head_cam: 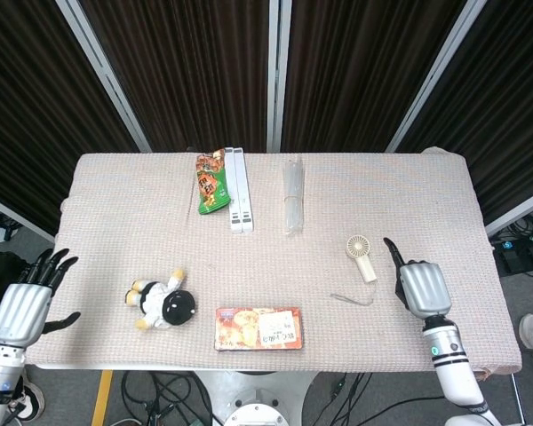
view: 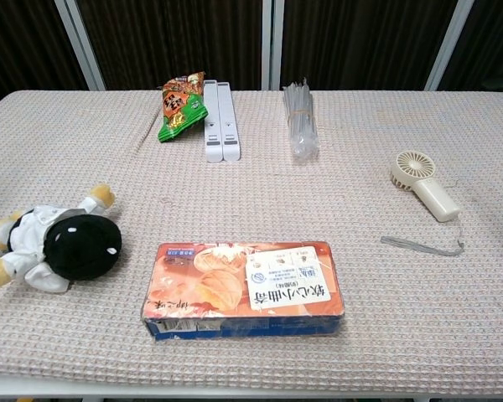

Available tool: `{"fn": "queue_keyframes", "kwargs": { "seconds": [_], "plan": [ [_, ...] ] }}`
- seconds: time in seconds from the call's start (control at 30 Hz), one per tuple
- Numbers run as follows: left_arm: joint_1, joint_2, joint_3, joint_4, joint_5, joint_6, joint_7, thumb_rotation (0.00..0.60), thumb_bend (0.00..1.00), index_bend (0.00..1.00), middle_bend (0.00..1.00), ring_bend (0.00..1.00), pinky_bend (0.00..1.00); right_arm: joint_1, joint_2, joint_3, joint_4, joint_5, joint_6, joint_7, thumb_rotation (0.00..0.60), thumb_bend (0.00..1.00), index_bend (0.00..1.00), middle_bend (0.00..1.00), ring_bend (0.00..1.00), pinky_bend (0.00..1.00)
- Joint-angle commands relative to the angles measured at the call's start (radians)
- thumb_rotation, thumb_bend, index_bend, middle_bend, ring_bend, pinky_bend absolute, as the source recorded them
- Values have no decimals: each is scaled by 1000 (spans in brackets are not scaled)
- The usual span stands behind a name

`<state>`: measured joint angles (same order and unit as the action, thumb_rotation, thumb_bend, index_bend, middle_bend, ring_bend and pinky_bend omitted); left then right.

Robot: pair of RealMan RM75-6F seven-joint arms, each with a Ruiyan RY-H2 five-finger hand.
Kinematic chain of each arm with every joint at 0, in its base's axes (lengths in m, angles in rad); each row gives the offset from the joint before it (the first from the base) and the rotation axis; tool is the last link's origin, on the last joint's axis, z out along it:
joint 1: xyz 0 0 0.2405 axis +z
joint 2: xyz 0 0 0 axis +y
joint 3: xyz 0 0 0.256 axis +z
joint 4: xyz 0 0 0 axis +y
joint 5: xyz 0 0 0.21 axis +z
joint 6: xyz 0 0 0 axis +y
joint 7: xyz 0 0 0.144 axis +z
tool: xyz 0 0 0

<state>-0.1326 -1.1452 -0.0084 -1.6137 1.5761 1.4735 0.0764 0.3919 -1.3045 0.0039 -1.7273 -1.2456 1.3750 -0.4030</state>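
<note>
My right hand hovers over the table's front right part, its index finger pointing up-left toward a small cream hand fan. It holds nothing and stands a little to the right of the fan. The fan lies flat, with its grey strap trailing toward the front. My left hand is off the table's left edge with fingers spread and holds nothing. Nearest to it is a black-and-white plush toy. Neither hand shows in the chest view.
An orange biscuit box lies at the front middle of the beige table. At the back are a snack bag, two white bars and a clear packet.
</note>
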Motion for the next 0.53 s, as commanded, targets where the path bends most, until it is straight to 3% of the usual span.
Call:
{"fn": "queue_keyframes", "kwargs": {
  "seconds": [0.03,0.07,0.1,0.17,0.33,0.53],
  "plan": [
    [1,-2,3,-9,8,4,5,600,34,129,77,6,215,-84,47,-70,100,-149,99,75,600,611,0,317,171,340],
    [1,-4,4,-12,10,5,7,600,34,129,77,6,215,-96,57,-78,108,-152,103,67,600,391,0,181,58,184],
    [2,-5,6,-14,14,8,7,600,34,129,77,6,215,-108,65,-83,112,-153,110,62,600,230,0,75,6,69],
    [5,-8,10,-19,23,13,7,600,35,129,77,6,215,-136,70,-85,134,-178,147,91,600,111,0,1,0,0],
    [8,3,16,-37,39,21,29,600,34,128,77,6,213,-190,54,-74,241,-256,242,207,600,103,0,0,0,0],
    [6,18,7,-61,35,23,45,600,34,129,77,6,213,-210,66,-62,236,-264,230,226,600,129,0,0,0,0]
  ]
}}
